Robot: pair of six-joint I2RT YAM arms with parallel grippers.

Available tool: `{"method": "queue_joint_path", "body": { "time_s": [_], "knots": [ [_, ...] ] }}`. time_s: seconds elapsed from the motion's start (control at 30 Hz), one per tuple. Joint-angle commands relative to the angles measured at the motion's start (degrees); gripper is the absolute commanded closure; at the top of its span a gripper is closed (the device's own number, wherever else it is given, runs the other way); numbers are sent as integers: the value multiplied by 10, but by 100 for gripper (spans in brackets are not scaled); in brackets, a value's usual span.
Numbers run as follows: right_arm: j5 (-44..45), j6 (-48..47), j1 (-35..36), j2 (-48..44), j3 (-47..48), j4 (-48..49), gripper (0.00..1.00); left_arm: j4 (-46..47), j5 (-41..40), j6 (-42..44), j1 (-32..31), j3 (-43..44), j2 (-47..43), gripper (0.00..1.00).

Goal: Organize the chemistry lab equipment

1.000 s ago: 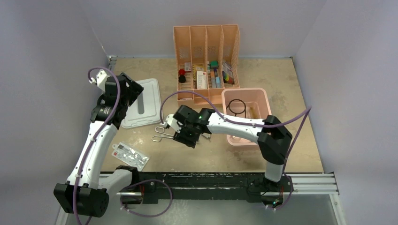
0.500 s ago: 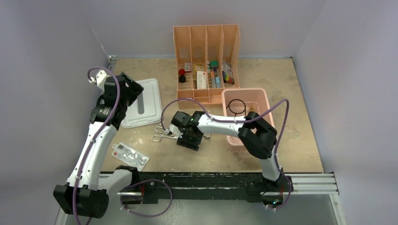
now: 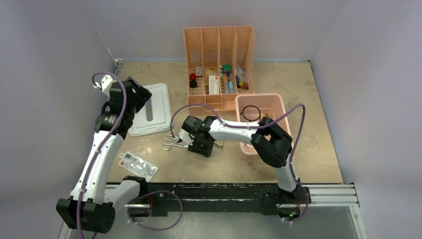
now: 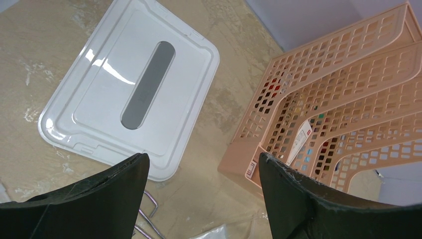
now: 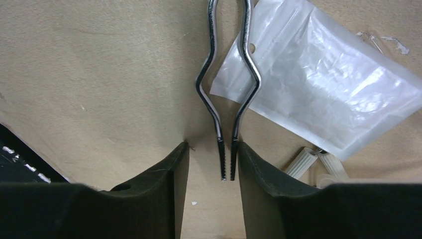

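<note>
Narrowing right tool (image 5: pixel 213 145) around steel tongs (image 5: pixel 224 157) tips, not yet pinching | left tool (image 4: pixel 202 158) spread, unmoved

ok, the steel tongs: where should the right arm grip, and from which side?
Take the tongs by the serrated tips, from straight above. They lie flat on the table; there both legs run close together, so the right gripper's jaws straddle them. Further up they bow apart.

One pair of steel tongs (image 5: pixel 214 94) and one clear packet (image 5: pixel 323 94) lie on the table (image 3: pixel 318 99). One black ring (image 3: pixel 251 113) sits in one pink bin (image 3: pixel 278 107). One white lid (image 3: pixel 152 109) lies left, one four-slot peach organizer (image 3: pixel 219 37) far, one printed packet (image 3: pixel 138 165) near left.
</note>
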Motion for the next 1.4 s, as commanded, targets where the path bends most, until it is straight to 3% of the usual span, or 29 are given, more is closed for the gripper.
{"method": "queue_joint_path", "body": {
  "time_s": [0.0, 0.33, 0.6, 0.8, 1.03, 1.37],
  "knots": [
    [-13, -18, 0, 7, -4, 1, 61, 11, 0, 4, 0, 10, -20, 20],
    [10, -26, 1, -11, -21, 34, 100, -29, -20, -45, 0, -38, -51, 20],
    [-46, 1, 0, -101, -52, 64, 100, -57, -14, -109, 0, -95, -79, 19],
    [-36, 32, -3, -151, -84, 120, 100, -49, 36, -124, 0, -150, -90, 5],
    [-24, 84, -6, -167, -93, 169, 100, -45, 102, -146, 0, -204, -103, 3],
    [-66, 153, -6, -189, -97, 208, 100, 130, 228, -187, -1, -326, -139, 3]
  ]
}}
